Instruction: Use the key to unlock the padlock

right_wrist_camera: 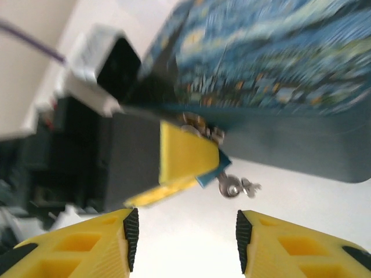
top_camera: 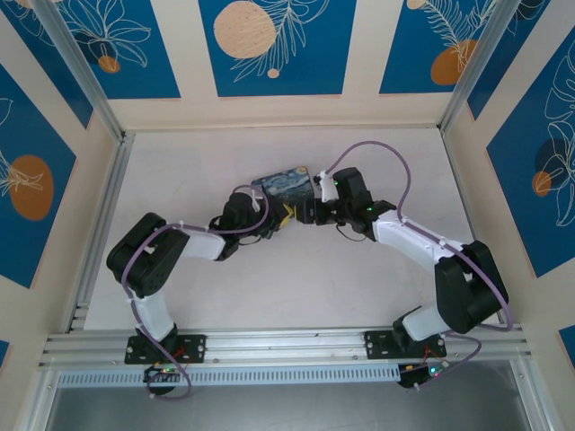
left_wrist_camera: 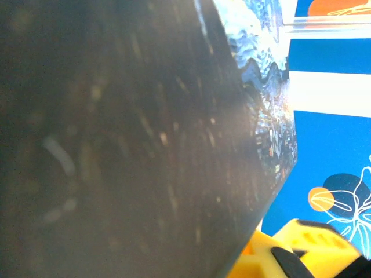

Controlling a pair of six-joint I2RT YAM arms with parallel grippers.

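The teal-blue padlock (right_wrist_camera: 215, 172) hangs at the front edge of the swirl-painted box (right_wrist_camera: 272, 63). Only its lower corner shows. My left gripper (right_wrist_camera: 184, 155) is shut on the padlock, its yellow fingers covering most of the body. The small grey key (right_wrist_camera: 229, 189) sticks out of the padlock's underside, with a little ring beside it. My right gripper (right_wrist_camera: 186, 237) is open just in front of the key, touching nothing, its pads apart to either side. In the top view the left gripper (top_camera: 286, 215) and right gripper (top_camera: 307, 214) meet at the box (top_camera: 283, 184).
In the left wrist view the box's dark side (left_wrist_camera: 116, 139) is pressed close, its painted top (left_wrist_camera: 264, 75) at the upper right. The white table (top_camera: 296, 278) runs out to aluminium rails (top_camera: 90, 260) and blue patterned walls.
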